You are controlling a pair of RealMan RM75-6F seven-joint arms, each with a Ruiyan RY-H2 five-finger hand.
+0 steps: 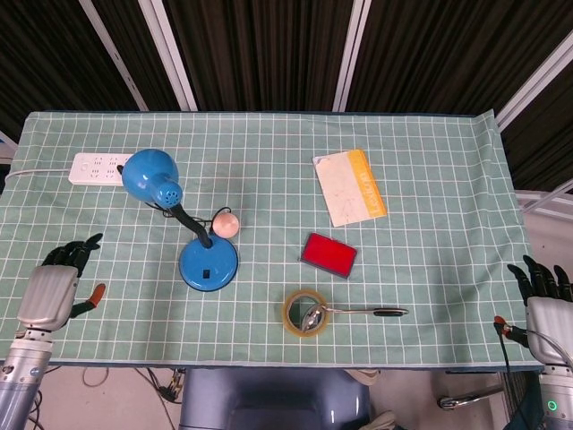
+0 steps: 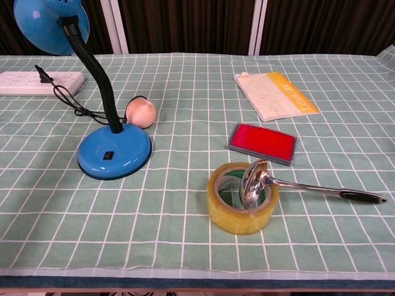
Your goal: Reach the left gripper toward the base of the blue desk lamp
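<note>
The blue desk lamp stands left of the table's middle, its round base [image 1: 209, 264] [image 2: 115, 153] flat on the green checked cloth and its shade [image 1: 150, 177] [image 2: 50, 23] leaning back left on a black gooseneck. My left hand [image 1: 55, 288] hovers at the table's left front edge, well left of the base, holding nothing, fingers apart and pointing toward the table. My right hand [image 1: 546, 307] stays off the table's right front corner, also holding nothing. Neither hand shows in the chest view.
A peach ball [image 1: 226, 225] lies just behind the lamp base. A white power strip [image 1: 96, 168] with the lamp's cord sits at the back left. A tape roll [image 1: 304, 313] with a metal ladle [image 1: 358, 312], a red case [image 1: 328, 254] and a booklet [image 1: 350, 186] lie to the right.
</note>
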